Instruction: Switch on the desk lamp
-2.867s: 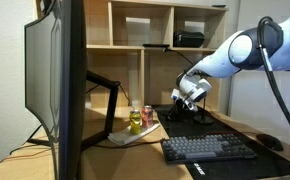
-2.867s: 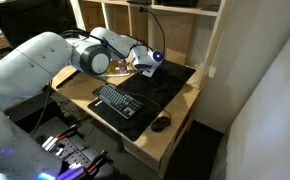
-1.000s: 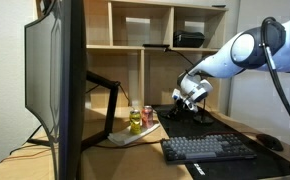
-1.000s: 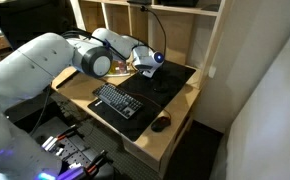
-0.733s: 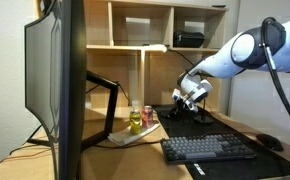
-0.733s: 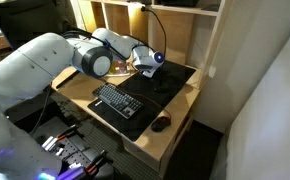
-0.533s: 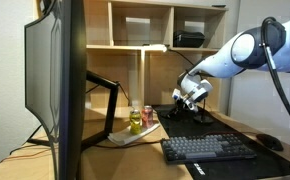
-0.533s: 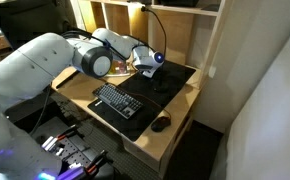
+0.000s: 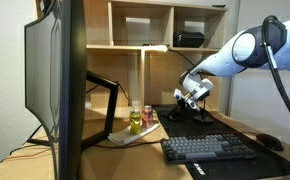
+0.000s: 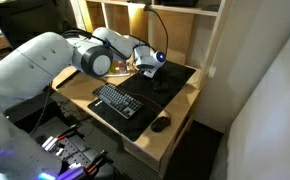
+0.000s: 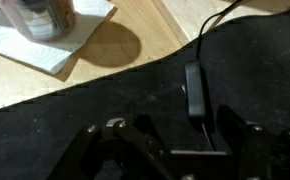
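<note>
The desk lamp (image 10: 162, 32) stands at the back of the wooden desk (image 10: 189, 102). Its thin stem rises tall and curves over to a slim head (image 9: 153, 47), which lies level under the shelf and glows in both exterior views. The pincer (image 11: 175, 128) hangs low over the black mat (image 11: 75, 110), released, jaws apart either side of an inline cable switch (image 11: 195, 90). A keyboard (image 9: 207, 148), a mouse (image 10: 161, 124), two cans (image 9: 135, 118) on a napkin (image 11: 60, 52) and a monitor (image 9: 55, 80) share the desk.

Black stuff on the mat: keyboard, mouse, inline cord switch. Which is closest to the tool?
The small inline switch block, just ahead of the tool; keyboard and mouse sit farther off, toward the front.
</note>
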`<state>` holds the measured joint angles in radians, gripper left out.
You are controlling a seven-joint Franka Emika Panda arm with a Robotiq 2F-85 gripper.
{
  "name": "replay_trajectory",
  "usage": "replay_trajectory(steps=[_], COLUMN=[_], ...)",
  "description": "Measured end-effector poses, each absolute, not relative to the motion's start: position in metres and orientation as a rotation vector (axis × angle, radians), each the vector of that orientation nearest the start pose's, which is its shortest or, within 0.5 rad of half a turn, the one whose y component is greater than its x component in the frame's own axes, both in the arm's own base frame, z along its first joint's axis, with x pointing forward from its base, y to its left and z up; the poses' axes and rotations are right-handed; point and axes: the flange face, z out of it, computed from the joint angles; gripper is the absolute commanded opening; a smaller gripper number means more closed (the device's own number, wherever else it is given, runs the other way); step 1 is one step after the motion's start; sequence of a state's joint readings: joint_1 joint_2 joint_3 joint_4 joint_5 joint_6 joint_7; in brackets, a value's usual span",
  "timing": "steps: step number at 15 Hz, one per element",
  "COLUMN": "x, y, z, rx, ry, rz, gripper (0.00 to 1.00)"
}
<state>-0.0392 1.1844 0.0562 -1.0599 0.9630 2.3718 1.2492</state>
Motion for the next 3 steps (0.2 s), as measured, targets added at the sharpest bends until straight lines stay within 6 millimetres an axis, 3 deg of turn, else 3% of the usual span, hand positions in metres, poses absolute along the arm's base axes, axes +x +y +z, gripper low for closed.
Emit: replay_trajectory(steps=[3], x=[0.775], y=[-0.009], z=[0.108], rx=[-1.402], ry=[2.055], rz=[0.486], gripper=[1.0])
